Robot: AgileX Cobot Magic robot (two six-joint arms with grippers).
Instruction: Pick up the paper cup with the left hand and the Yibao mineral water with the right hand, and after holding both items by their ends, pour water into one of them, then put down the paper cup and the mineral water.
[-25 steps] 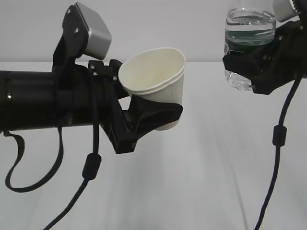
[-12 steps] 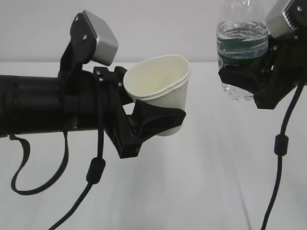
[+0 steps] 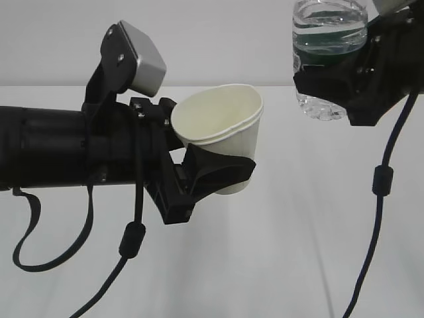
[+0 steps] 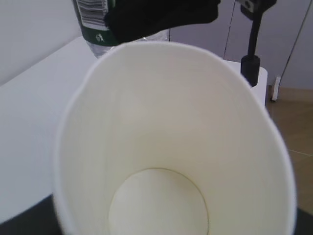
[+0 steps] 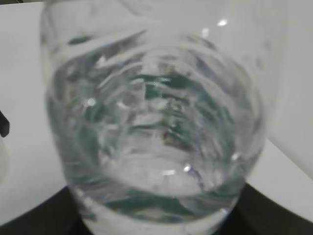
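Left hand (image 3: pixel 215 169) level, jaws clamped on a load, right hand (image 3: pixel 338 79) raised, jaws gripping

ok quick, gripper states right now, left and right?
Left gripper: closed on the paper cup, held clear of the table.
Right gripper: closed on the Yibao mineral water, also lifted.

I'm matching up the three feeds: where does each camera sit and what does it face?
Exterior: beside the table, level; left gripper holds paper cup, right gripper holds bottle.
Left wrist: behind the cup, looking into it; right gripper visible.
Right wrist: against the bottle's side.
Shared: left wrist also shows the bottle.
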